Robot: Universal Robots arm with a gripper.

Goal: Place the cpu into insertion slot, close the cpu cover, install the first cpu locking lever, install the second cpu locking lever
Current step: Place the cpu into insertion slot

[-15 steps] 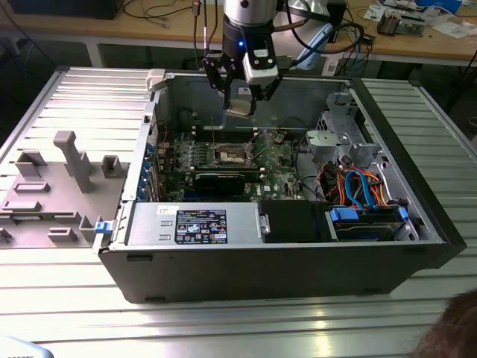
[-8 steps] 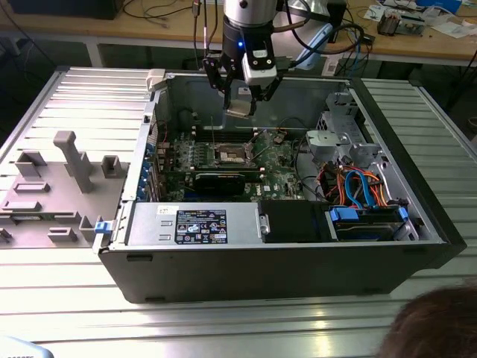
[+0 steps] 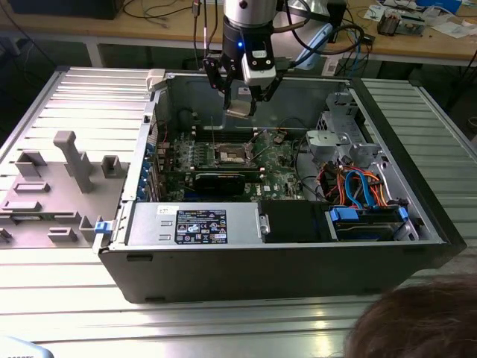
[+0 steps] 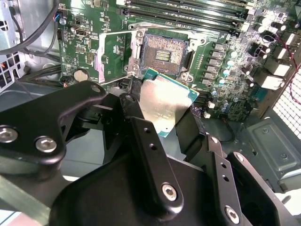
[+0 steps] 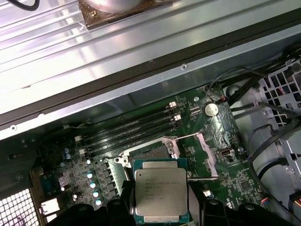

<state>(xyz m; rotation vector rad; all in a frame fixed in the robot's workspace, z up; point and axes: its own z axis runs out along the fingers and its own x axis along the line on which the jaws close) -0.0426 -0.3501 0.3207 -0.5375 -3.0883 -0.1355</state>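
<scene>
One small, flat, square cpu [image 4: 167, 101] with a dull silver-grey metal top is clamped between the two black fingers [image 4: 133, 110] of the tool [image 4: 161, 113]. It hangs above, and apart from, the one shiny-rimmed, dark-centred square insertion slot [image 4: 164, 54] in the green circuit board [image 4: 75, 56]. One thin silver cpu cover [image 4: 99, 59] stands flipped open beside the slot.

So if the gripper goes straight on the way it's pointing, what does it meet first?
Probably the open insertion slot, reached by the cpu the gripper holds; depth is unclear, so its rim may come first.
</scene>
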